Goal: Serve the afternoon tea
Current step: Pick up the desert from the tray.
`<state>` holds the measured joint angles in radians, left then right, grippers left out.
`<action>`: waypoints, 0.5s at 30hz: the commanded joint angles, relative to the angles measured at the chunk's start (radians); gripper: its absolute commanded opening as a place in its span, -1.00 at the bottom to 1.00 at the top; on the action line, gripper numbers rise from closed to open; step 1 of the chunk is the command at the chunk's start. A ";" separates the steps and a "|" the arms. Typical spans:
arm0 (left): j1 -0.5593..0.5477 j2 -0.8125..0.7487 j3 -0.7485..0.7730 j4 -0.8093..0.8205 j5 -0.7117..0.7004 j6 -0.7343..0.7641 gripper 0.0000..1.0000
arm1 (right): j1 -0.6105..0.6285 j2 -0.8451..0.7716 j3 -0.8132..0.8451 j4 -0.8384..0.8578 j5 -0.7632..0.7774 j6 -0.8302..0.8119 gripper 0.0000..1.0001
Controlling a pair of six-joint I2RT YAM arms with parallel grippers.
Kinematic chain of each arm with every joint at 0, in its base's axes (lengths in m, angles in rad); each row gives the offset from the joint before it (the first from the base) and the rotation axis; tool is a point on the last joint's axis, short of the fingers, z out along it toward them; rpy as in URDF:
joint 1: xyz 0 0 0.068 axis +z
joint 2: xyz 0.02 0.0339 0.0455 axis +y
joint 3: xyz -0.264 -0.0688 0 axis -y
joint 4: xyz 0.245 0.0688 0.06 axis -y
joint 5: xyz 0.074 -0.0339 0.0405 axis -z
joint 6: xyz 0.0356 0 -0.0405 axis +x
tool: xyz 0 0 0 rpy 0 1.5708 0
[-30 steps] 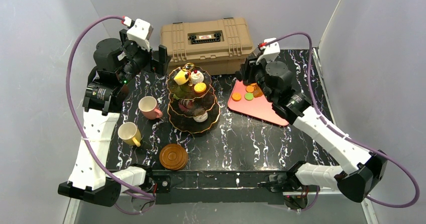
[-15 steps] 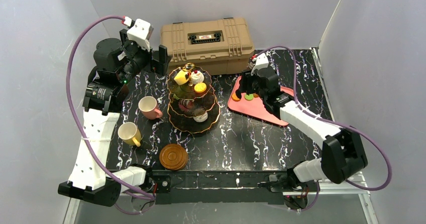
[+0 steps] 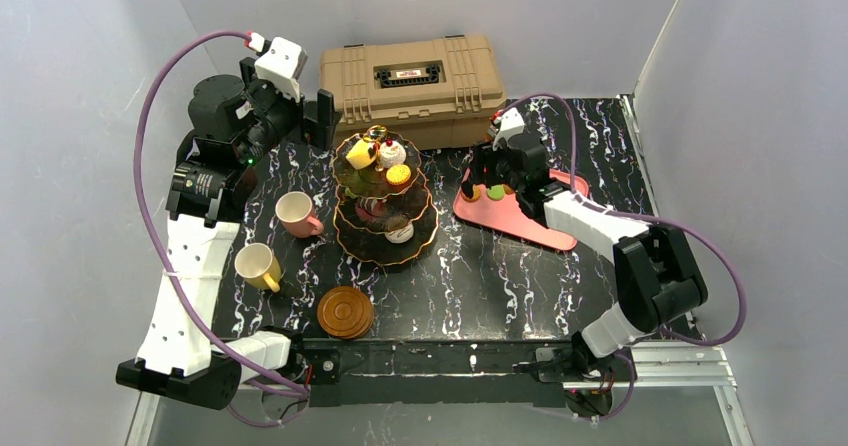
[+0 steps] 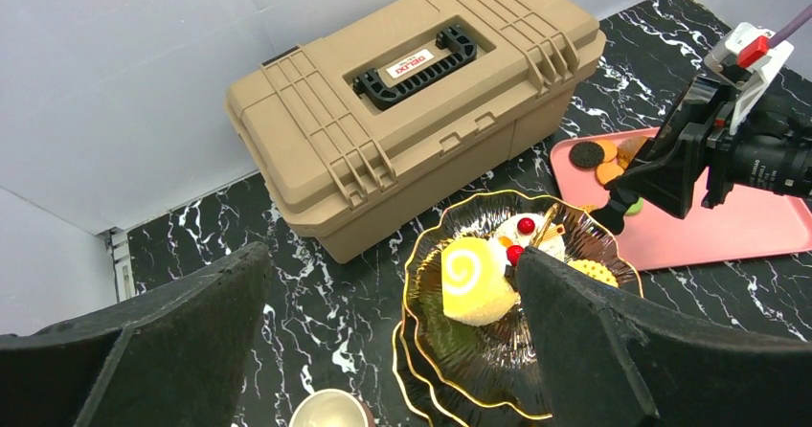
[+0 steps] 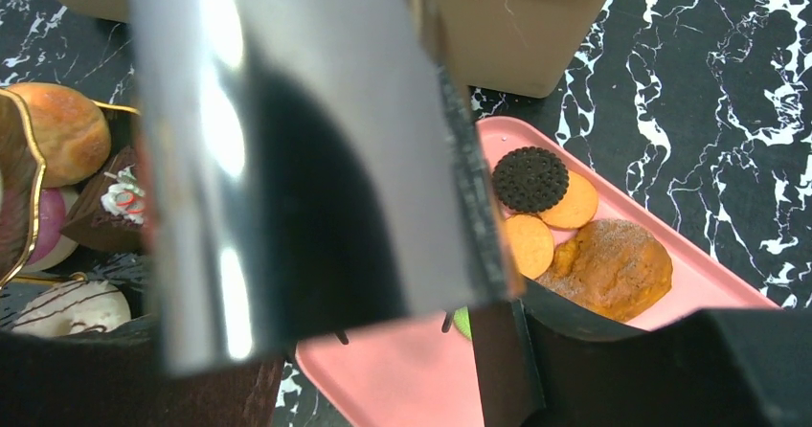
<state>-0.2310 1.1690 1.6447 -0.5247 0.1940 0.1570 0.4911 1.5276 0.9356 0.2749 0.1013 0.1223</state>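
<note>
The three-tier black stand (image 3: pixel 352 238) with gold rims stands mid-table, carrying a yellow roll cake (image 4: pixel 476 279) and other small pastries. To its left are a pink cup (image 3: pixel 297 213) and a yellow cup (image 3: pixel 258 265), and in front sit the stacked brown saucers (image 3: pixel 346 312). My right gripper (image 3: pixel 479 180) is low over the left end of the pink tray (image 3: pixel 535 226). It is part open, with shiny metal tongs between its fingers (image 5: pixel 575 370). A green macaron (image 5: pixel 463 324) lies beside one of them. My left gripper (image 3: pixel 322 116) hangs wide open and empty, high at the back left.
A tan toolbox (image 3: pixel 412 74) stands shut behind the stand. The tray also holds a dark biscuit (image 5: pixel 530 178), orange biscuits (image 5: pixel 575 202) and a brown bun (image 5: pixel 613 269). The blurred shiny grey tongs block much of the right wrist view.
The right arm has folded in and brought its gripper down and left onto the tray's near-stand end, its jaws widening. The left arm has not moved.
</note>
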 commanded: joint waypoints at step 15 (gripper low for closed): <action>0.006 0.004 0.027 0.000 -0.003 0.018 0.99 | -0.022 0.119 0.012 0.141 -0.089 -0.018 0.40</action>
<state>-0.2310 1.1717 1.6451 -0.5251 0.1936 0.1680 0.4717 1.6341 0.9356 0.3481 0.0227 0.1204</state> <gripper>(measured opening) 0.992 0.693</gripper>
